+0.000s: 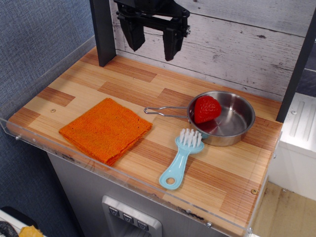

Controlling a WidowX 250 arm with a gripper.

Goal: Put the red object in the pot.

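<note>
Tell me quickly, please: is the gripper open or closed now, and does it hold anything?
Gripper: open and empty, raised above the back of the table, away from the strawberry that sits in the pot.

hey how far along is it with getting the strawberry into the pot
It looks done: the red strawberry sits inside the steel pot, leaning against the wall on its handle side. Nothing is in hand; the gripper hangs high by the back wall, fingers spread and empty. Nothing appears left. The orange cloth and blue brush lie on the table outside the pot.
</note>
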